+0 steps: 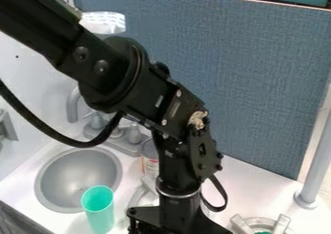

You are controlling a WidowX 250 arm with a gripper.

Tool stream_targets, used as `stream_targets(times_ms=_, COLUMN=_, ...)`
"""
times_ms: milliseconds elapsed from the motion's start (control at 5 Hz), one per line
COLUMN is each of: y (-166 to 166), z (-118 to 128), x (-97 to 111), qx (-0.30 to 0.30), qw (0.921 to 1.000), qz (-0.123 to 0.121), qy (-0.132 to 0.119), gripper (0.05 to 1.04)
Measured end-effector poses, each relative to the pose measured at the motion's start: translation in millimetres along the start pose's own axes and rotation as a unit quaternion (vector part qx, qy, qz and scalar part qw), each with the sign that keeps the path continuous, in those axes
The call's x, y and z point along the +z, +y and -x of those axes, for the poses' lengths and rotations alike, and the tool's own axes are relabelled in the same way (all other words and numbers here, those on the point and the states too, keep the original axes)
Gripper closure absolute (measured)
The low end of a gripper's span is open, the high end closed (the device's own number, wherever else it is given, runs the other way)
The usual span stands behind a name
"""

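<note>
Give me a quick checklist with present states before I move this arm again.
- Teal cup upright, mouth uncovered: ok.
- Clear view of the can behind the arm: not ok, the arm partly covers it.
- Anything held in the gripper: cannot tell.
- Looped black cable free of the faucet: cannot tell, the view gives no sure depth.
- Cup outside the sink: ok, it stands on the near side.
</note>
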State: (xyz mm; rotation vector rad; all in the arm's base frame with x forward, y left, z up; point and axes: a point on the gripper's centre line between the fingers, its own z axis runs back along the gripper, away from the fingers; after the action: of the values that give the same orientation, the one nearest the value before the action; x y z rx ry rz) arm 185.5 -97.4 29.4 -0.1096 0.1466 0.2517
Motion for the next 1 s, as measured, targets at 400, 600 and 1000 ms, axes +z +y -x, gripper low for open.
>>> stream_targets(times_ms=400, y=-18.7, z=-16.3, x=14.0, qx=-0.098, qw=0.9943, qz=-0.04, qy=-0.004, gripper=0.083)
stream_targets(times_ms=600, y=-27.3, z=-25.9, x=16.1, qx=-0.138, qw=0.9877, qz=-0.073, qy=-0.002, gripper=0.083)
stream_targets(times_ms=1000, y=-24.0, z=-54.0, x=-15.2, qx=-0.276, qw=0.9506, qz=-0.139, qy=0.027, gripper=0.083)
